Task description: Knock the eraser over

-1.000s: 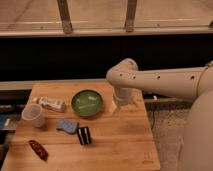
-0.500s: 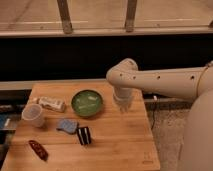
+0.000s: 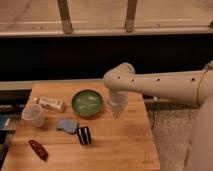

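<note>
1 wooden table (image 3: 120, 147) is seen from above, with 6 items set out on it. the eraser (image 3: 84, 135), a small black block with white stripes, is found on the front half of the table, left of centre in the picture. it is placed just beside the flat blue pad (image 3: 67, 125), on that pad's picture-right side, and in front of the green bowl (image 3: 87, 103). whether the eraser and the pad touch cannot be told. the eraser appears to stand on the board rather than lie flat, though this is not confirmed.

the gripper (image 3: 116, 114) is carried at the end of the pale arm (image 3: 165, 85), which is extended in from the right edge of the picture. it is pointed downward over the table, just beside the bowl's picture-right rim. it is held apart from the eraser, which is located nearer the camera and further to the picture-left. no object is seen in it. the gripper is closed.

further items are recorded: 1 translucent cup (image 3: 33, 115) near the table's left edge, 1 pale wrapped packet (image 3: 50, 104) lying behind the cup and left of the bowl, and 1 dark red oblong object (image 3: 38, 149) lying at the front left corner. all of these are kept well apart from the gripper.
</note>
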`<act>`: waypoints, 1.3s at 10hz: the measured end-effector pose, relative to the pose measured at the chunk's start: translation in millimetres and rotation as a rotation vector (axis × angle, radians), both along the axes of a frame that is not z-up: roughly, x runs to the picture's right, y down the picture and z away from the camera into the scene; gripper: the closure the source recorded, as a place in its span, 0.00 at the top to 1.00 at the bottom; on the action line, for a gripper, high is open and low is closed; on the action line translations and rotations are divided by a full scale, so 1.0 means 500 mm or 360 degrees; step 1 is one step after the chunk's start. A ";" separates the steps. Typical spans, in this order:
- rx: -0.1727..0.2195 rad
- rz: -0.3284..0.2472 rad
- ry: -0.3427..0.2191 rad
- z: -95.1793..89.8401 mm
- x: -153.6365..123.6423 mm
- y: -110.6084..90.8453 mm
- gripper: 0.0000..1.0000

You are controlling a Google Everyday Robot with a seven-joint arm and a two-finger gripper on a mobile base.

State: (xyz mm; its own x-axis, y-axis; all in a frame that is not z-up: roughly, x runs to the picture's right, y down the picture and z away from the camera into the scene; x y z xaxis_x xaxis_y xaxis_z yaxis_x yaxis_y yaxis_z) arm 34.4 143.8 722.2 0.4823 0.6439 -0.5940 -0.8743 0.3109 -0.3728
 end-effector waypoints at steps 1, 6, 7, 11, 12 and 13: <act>-0.0023 -0.0007 -0.0056 -0.001 -0.019 0.011 0.00; -0.0058 -0.0047 -0.0160 -0.003 -0.067 0.036 0.00; -0.0058 -0.0045 -0.0157 -0.004 -0.064 0.036 0.00; -0.0142 -0.0147 -0.0088 0.001 -0.075 0.078 0.00; -0.0199 -0.0193 -0.0061 0.011 -0.079 0.112 0.00; -0.0254 -0.0229 -0.0031 0.018 -0.077 0.140 0.00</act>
State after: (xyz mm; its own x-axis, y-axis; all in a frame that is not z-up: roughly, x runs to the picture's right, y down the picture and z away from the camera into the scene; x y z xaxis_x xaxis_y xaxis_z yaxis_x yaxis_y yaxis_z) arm -3.9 213.6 731.2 0.5747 0.4665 -0.6724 -0.8174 0.3676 -0.4436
